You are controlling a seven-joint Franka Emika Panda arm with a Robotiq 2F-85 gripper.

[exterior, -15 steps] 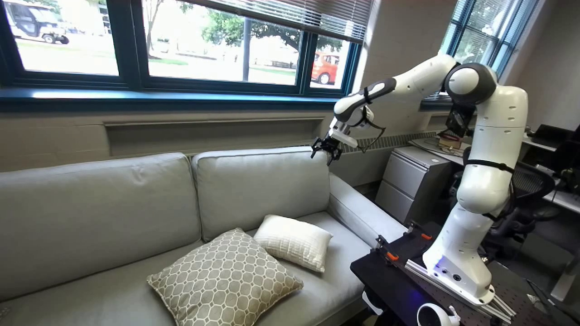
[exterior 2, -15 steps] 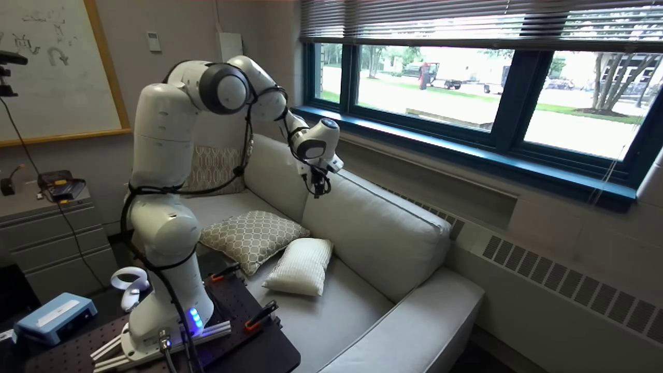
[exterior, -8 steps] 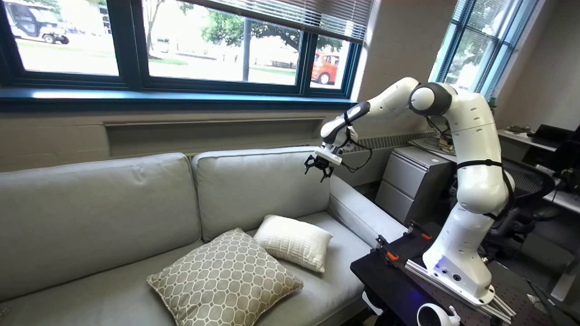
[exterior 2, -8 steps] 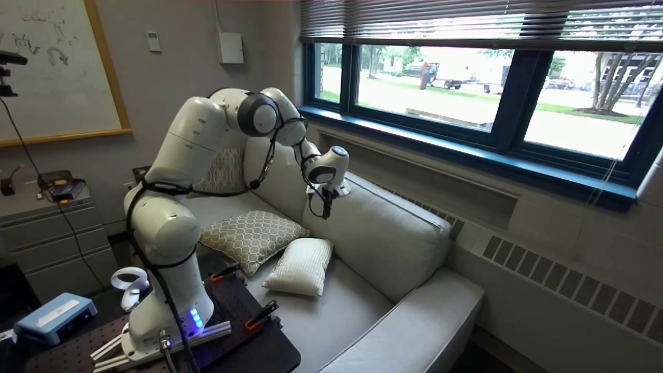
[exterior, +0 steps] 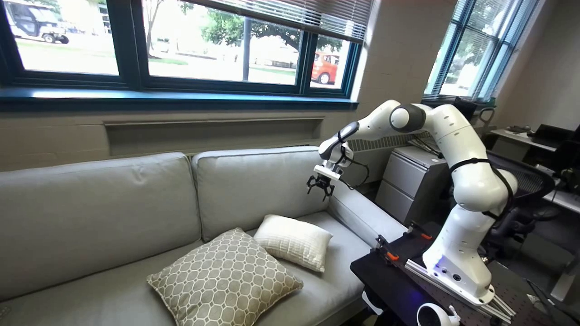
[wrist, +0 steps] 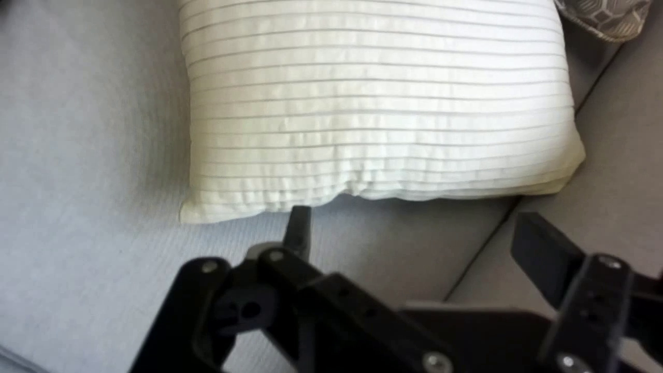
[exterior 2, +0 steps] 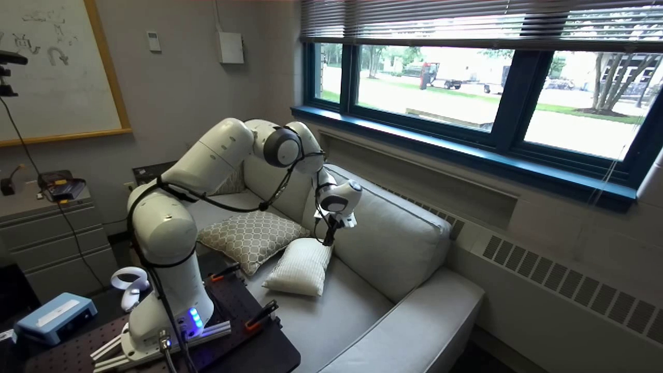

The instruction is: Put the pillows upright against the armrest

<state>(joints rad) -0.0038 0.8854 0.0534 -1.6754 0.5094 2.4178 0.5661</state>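
At the wrist view's twelve o'clock lies the cream-white pillow (wrist: 375, 114), the lattice pillow (wrist: 607, 16) at two, the gripper (wrist: 417, 230) spread.

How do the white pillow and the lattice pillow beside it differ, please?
The lattice pillow is tan with pale outlines; the white pillow shows fine parallel lines. The lattice pillow is larger than the white pillow. The white pillow lies nearer the armrest than the lattice pillow. Both lie on the couch seat.
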